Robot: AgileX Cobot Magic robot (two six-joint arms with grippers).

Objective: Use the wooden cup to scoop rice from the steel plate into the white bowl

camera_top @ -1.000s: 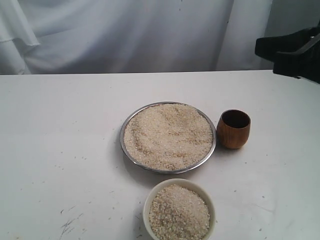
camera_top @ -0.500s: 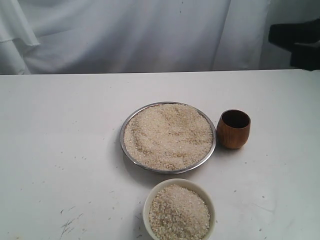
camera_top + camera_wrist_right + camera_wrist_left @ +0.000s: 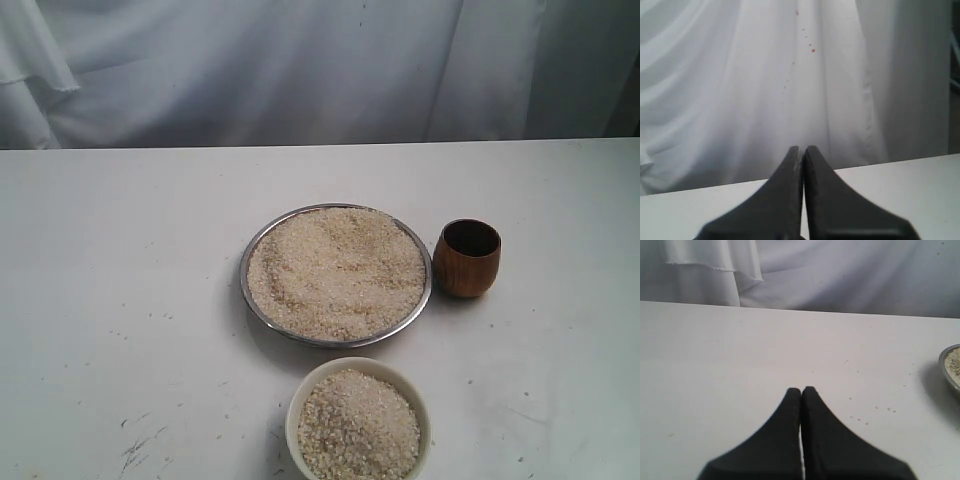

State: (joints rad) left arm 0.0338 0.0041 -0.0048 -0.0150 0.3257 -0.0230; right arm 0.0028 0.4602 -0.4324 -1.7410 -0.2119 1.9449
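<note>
Rice point(image 3: 337, 270) fills the plate point(image 3: 243, 275) in the middle of the table point(image 3: 120, 250), a pale beige grainy bed inside the shiny rim. More rice nearly fills the bowl point(image 3: 298, 398), just in front of the plate. The cup point(image 3: 467, 265), reddish-brown and dark inside, stands upright just beside the plate's right edge. The left gripper point(image 3: 801, 390) and right gripper point(image 3: 801, 149) are each pinched together on nothing.

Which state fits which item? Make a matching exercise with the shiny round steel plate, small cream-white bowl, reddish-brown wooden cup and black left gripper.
1. steel plate
2. white bowl
3. wooden cup
4. left gripper

a. upright, beside the plate
b. shut, holding nothing
c. full of rice, at the exterior view's bottom edge
d. widest dish, spread with rice

Pairs: 1-d, 2-c, 3-a, 4-b.
</note>
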